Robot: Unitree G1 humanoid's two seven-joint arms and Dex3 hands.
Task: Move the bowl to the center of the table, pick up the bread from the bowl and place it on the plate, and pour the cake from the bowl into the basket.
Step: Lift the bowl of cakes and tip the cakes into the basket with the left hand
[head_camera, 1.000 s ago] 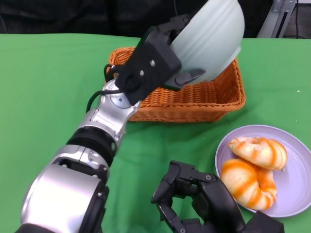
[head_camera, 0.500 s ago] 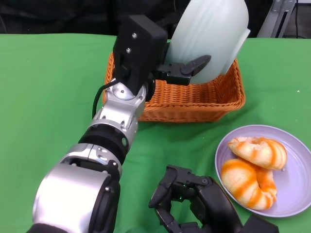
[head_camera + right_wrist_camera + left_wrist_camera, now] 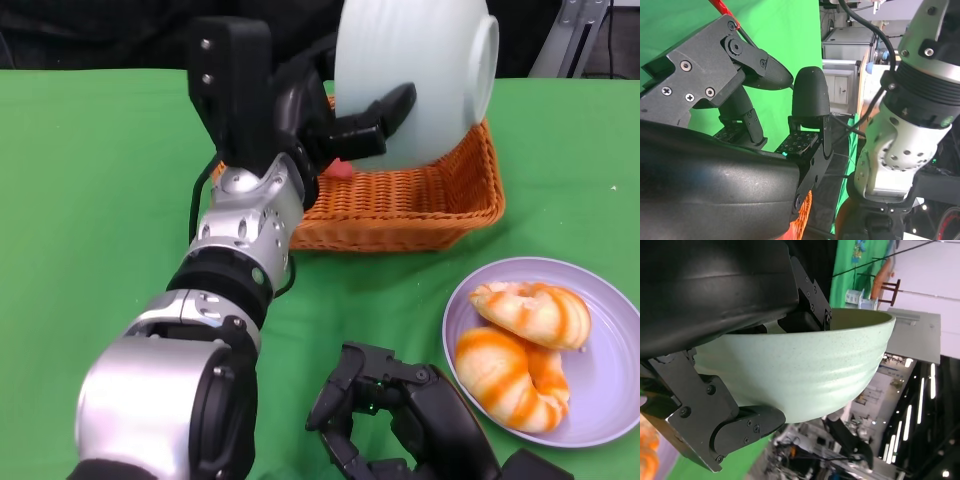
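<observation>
In the upper middle of the head view the left hand point(image 3: 335, 120) grips the pale green bowl point(image 3: 415, 75), its fingers point(image 3: 375, 115) wrapped across the bowl's outer wall; the bowl is tipped on its side above the woven basket point(image 3: 420, 200), with its base facing the right of the frame. A small pink-red piece, probably the cake point(image 3: 340, 168), shows just under the fingers at the basket's left end. In the left wrist view the bowl point(image 3: 800, 375) fills the middle of the frame, clamped between black fingers point(image 3: 740, 427) below and the hand's shell above. At the lower right of the head view a lilac plate point(image 3: 600, 400) on the green tabletop point(image 3: 90, 200) carries two orange-striped pieces of bread point(image 3: 525, 340), touching each other. The right hand point(image 3: 400, 420) sits at the bottom centre, just left of the plate, fingers curled in and holding nothing.
</observation>
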